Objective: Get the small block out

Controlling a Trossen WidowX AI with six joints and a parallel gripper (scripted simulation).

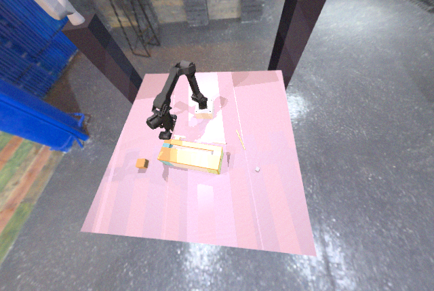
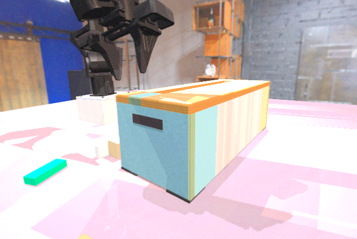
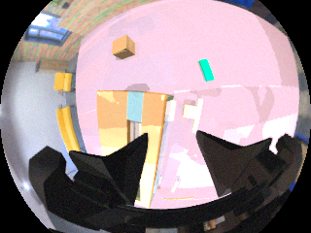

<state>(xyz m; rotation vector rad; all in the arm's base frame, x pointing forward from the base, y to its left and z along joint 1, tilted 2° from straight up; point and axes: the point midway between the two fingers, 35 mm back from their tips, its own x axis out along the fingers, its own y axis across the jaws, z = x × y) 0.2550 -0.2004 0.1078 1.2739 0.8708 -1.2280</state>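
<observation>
The long box (image 1: pixel 192 157) (image 2: pixel 149 144) (image 3: pixel 109 118) stands upright with a slot in its top. My gripper (image 2: pixel 130 75) (image 3: pixel 173 135) is open and empty, pointing down above the table on the robot-base side of the box, near its blue end. A small tan block (image 2: pixel 114 148) (image 3: pixel 189 111) lies on the table beside the box, touching or very near a pale piece. I cannot tell for certain whether this tan block is the one from the shelf. The shelf's inside is mostly hidden.
A teal bar (image 2: pixel 45 171) (image 3: pixel 206 70) lies beyond the blue end. An orange cube (image 1: pixel 141 163) (image 3: pixel 123 47) lies farther out. A thin stick (image 1: pixel 240 139) and a small whitish cube (image 1: pixel 257 169) lie off the box's other end.
</observation>
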